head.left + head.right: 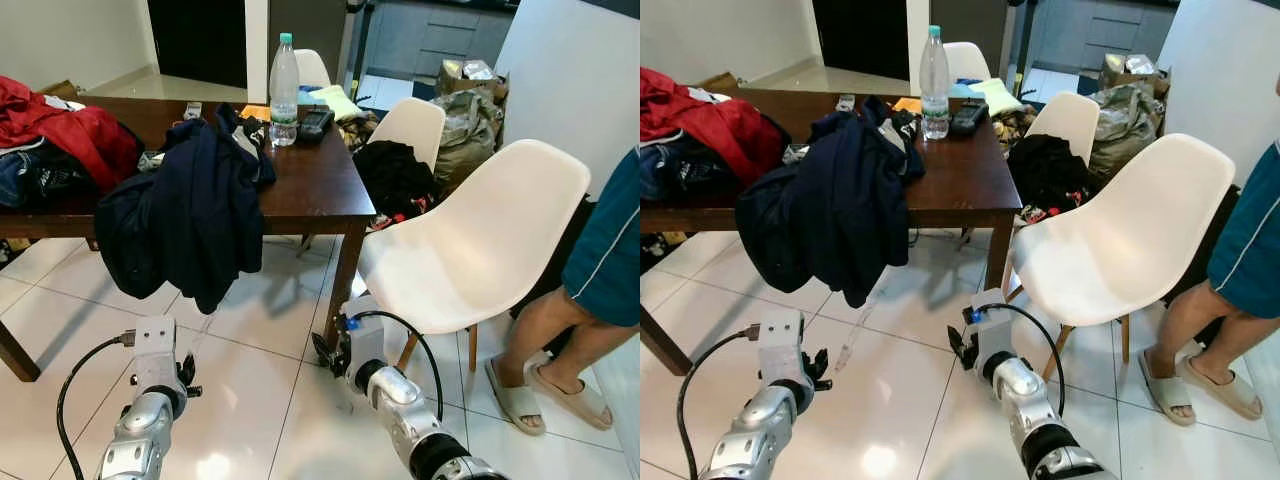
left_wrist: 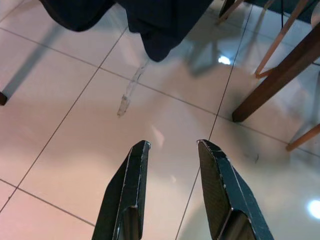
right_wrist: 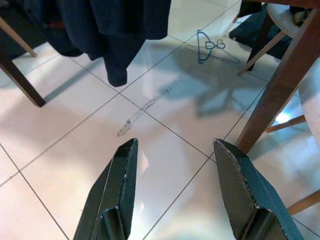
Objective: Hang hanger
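my left tool (image 2: 170,187) hangs low over the pale tiled floor (image 2: 75,150) with its two black fingers parted and nothing between them. my right tool (image 3: 175,192) is the same, fingers spread wider and empty, close to the dark wooden leg of the counter (image 3: 280,90).

in the right wrist view, at about one o'clock beyond the fingers, a thin blue wire hanger (image 3: 207,47) lies flat on the floor under the counter, in its shadow. this looks like the task's thing, though it is small and faint. nearer, at about eleven o'clock, a clear, long plastic piece (image 3: 142,112) lies along the tiles; i cannot tell what it is.

to do this step well, i judge that i should bring the right tool down toward the hanger, keep clear of the counter leg, and close on the wire near its hook, since a flat wire on smooth tile may slide away.

a dark navy jacket (image 1: 195,215) drapes over the counter's edge and hangs toward the floor. the head views add what the wrists miss: a water bottle (image 1: 284,90) and red clothing (image 1: 75,135) on the counter, a white chair (image 1: 480,245) at three o'clock, and a person's legs in sandals (image 1: 545,385) beyond it.
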